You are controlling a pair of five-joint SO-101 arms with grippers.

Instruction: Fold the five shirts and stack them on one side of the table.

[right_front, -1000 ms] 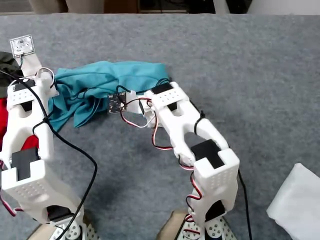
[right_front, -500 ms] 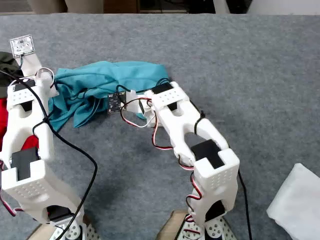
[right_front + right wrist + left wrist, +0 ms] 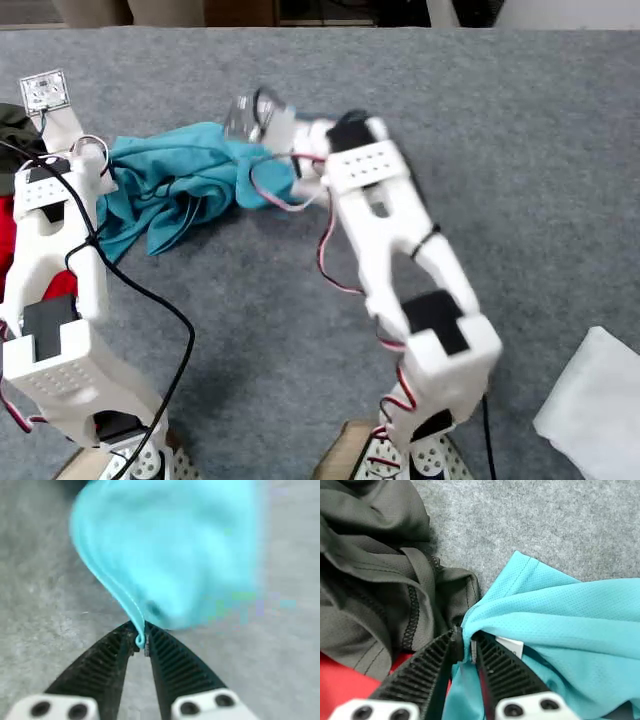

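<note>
A crumpled teal shirt (image 3: 185, 175) lies on the grey table at the back left. My left gripper (image 3: 464, 647) is shut on a fold of the teal shirt (image 3: 560, 625) at its left end, next to a dark olive shirt (image 3: 365, 555) and a red shirt (image 3: 340, 690). My right gripper (image 3: 140, 640) is shut on an edge of the teal shirt (image 3: 175, 555), holding its right end lifted. In the high view the right arm (image 3: 380, 200) stretches toward the back over the shirt's right end, and the left arm (image 3: 55, 200) stands at the shirt's left end.
A white cloth (image 3: 595, 410) lies at the front right corner. The olive shirt (image 3: 12, 125) and red shirt (image 3: 8, 220) sit at the table's left edge behind the left arm. Grey table surface (image 3: 520, 170) stretches open to the right.
The right arm has swung toward the back of the table, lifting the teal shirt's right end with it. The left arm has stayed put.
</note>
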